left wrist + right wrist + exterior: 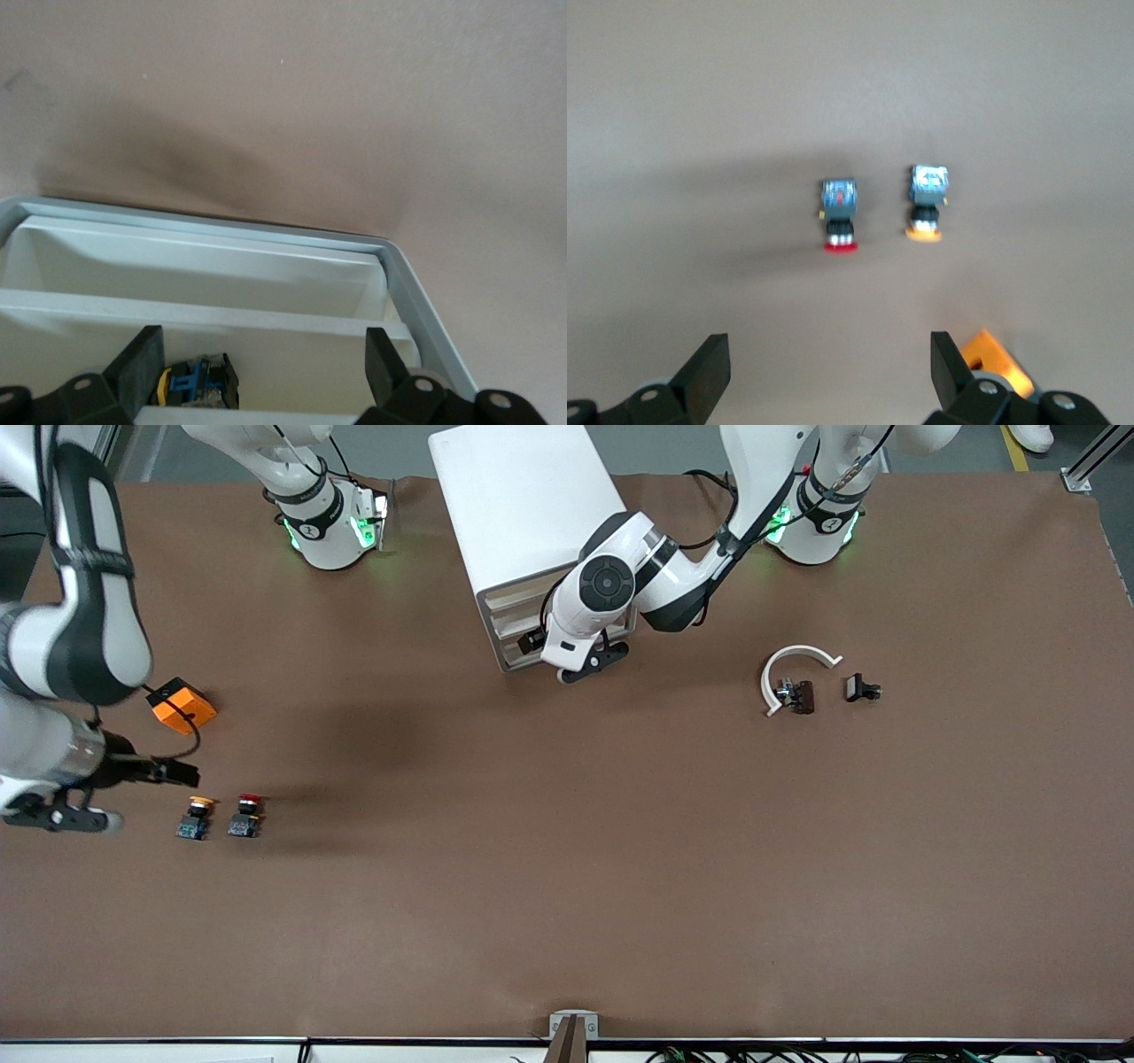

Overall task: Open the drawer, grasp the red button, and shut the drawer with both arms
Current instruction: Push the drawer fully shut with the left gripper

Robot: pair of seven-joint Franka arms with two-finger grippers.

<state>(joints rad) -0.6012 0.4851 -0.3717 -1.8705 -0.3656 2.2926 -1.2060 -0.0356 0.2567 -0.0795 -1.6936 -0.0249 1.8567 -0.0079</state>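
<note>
Front view, drawer unit: the white drawer cabinet [523, 514] stands on the brown desk [567, 868] between the 2 arm bases, its front turned toward the camera.
Front view, left tool: the left tool [592, 664] sits right at the cabinet's front; how far its fingers are spread cannot be told here.
Front view, right tool: the right tool [53, 815] hangs over the desk at the right arm's end, just beside the 2 pushbuttons.
Front view, button: the red-capped button [245, 816] lies on the desk at the right arm's end, well apart from the cabinet, with the orange-yellow-capped pushbutton [195, 818] just beside it, closer to the right tool.
Front view, other things: an orange cube [181, 705] lies farther from the camera than the 2 pushbuttons; a white curved piece [791, 662] and 2 small dark parts, [800, 696] and [859, 688], lie toward the left arm's end.
Left wrist view: the left tool [261, 359] has its fingers [137, 363] spread wide and holds nothing; it sits at an open white drawer [221, 266], where a small part with blue, yellow and black [199, 382] lies inside.
Right wrist view: the right tool [828, 367] is spread wide and empty above the desk; the red-capped button [840, 214] and the orange-yellow-capped pushbutton [928, 203] lie side by side, apart from each other, and the orange cube [998, 363] shows by 1 finger.
</note>
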